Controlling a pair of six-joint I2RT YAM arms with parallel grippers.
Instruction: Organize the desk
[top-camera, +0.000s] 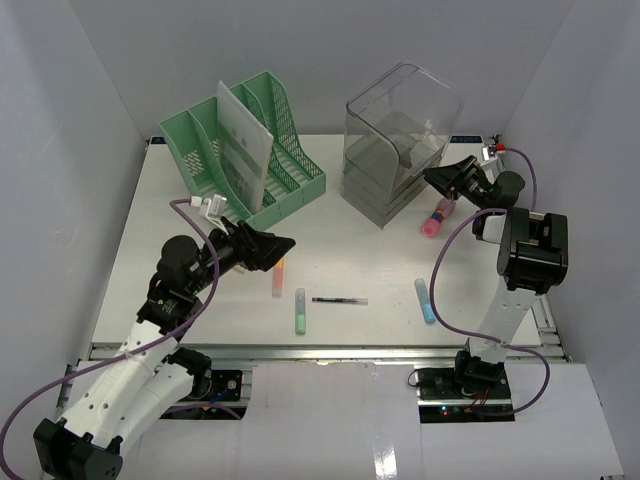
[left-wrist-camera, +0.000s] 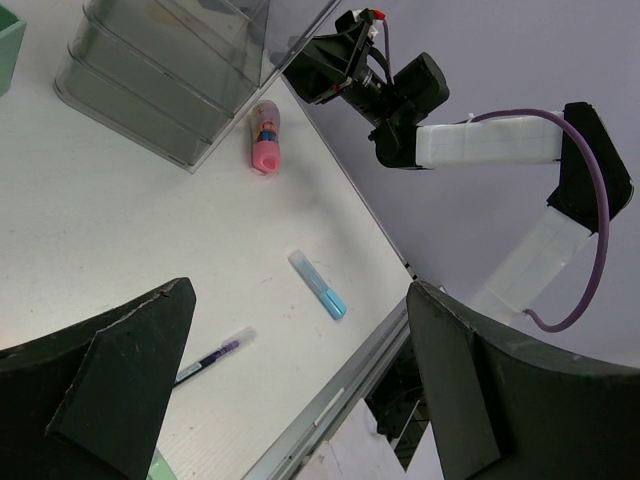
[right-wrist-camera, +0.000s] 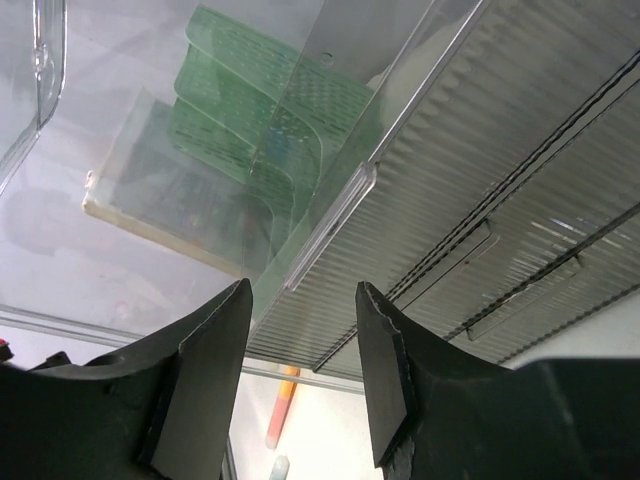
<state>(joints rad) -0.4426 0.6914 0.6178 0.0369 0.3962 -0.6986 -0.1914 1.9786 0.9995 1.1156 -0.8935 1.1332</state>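
On the desk (top-camera: 370, 260), 4 markers (top-camera: 299, 311) and 1 pen (top-camera: 339, 300) lie unsorted. Left gripper (top-camera: 280, 245) gapes wide, empty; right gripper (right-wrist-camera: 302, 290) stands half-spread beside the clear drawer box (top-camera: 400, 140), nothing held.

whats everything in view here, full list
desk: 1, white, under everything
file rack: 1, green, back left
sheet: 1, whitish, standing in the rack
drawer box: 1, clear, back right
pink marker: 1, pink, by the box's right side
orange highlighter: 1, orange, front centre
green highlighter: 1, green, front centre
pen: 1, dark, right of the green highlighter
blue highlighter: 1, blue, front right
left gripper: 1, black, open, above the orange highlighter
right gripper: 1, black, jaws apart, at the drawer box
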